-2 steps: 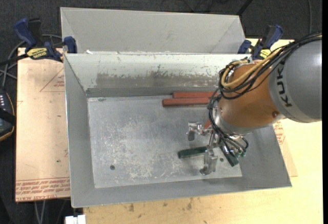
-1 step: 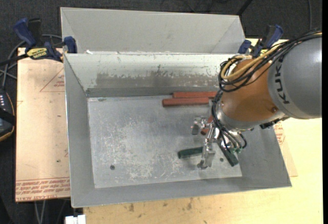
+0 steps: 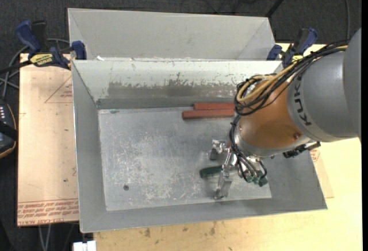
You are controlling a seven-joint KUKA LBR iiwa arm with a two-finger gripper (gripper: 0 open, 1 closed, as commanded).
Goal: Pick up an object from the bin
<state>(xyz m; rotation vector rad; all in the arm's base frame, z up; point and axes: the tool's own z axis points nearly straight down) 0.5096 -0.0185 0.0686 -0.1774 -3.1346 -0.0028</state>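
My gripper (image 3: 219, 170) hangs low over the bin's floor in the front right part, its two metal fingertips (image 3: 217, 150) spread apart, so it is open. A small dark green thing (image 3: 208, 172) lies on the floor between the fingertips; I cannot tell whether they touch it. A long reddish-brown bar (image 3: 207, 111) lies flat along the foot of the back wall, behind the gripper and apart from it.
The arm with its orange cover and cables reaches in from the right and hides the right part of the bin's floor. The bin's sloping walls close in on all sides.
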